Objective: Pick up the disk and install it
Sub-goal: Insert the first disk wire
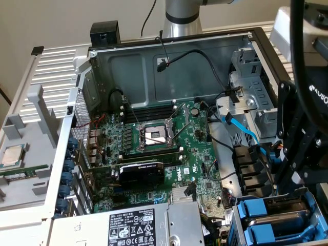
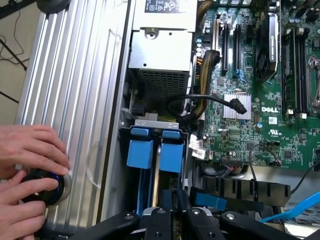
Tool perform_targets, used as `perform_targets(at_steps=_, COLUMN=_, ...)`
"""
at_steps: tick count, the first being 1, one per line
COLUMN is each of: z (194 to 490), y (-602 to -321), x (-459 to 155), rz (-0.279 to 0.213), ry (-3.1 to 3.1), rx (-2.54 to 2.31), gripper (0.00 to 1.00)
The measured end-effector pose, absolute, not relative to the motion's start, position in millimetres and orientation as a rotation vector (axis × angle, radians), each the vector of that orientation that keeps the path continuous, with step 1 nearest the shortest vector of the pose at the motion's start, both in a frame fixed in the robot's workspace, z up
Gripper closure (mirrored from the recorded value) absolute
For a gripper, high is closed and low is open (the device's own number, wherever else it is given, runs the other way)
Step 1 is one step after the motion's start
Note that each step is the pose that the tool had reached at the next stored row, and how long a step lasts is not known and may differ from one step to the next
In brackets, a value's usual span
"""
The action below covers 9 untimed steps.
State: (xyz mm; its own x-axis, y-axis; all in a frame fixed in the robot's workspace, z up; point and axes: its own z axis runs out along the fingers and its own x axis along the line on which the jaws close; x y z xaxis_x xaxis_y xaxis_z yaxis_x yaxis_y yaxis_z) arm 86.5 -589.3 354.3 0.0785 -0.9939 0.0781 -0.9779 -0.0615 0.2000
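Note:
The disk [image 2: 170, 157], grey metal in a blue carrier [image 1: 256, 209], sits on edge in the drive bay at the corner of the open computer case, on the side nearer the motherboard. My gripper [image 2: 175, 197] hangs right over the disk's near end and hides it, with the fingers drawn close together. I cannot tell whether they pinch the disk or only rest against it. In the exterior view the black gripper [image 1: 282, 187] reaches down at the right edge, just above the bay.
A second blue carrier [image 2: 140, 152] fills the neighbouring slot. The motherboard [image 1: 169, 148], black graphics card [image 1: 141, 174], power supply [image 2: 160, 55] and loose black and blue cables [image 1: 246, 130] crowd the case. A person's hands [image 2: 30, 170] rest on a round controller on the ribbed panel.

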Motion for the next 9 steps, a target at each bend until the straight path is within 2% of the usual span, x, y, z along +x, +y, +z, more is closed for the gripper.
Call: perform_targets(at_steps=9, z=353.4, y=-586.8, x=87.5, rz=-0.115, ry=-2.012, rx=2.136, gripper=0.83)
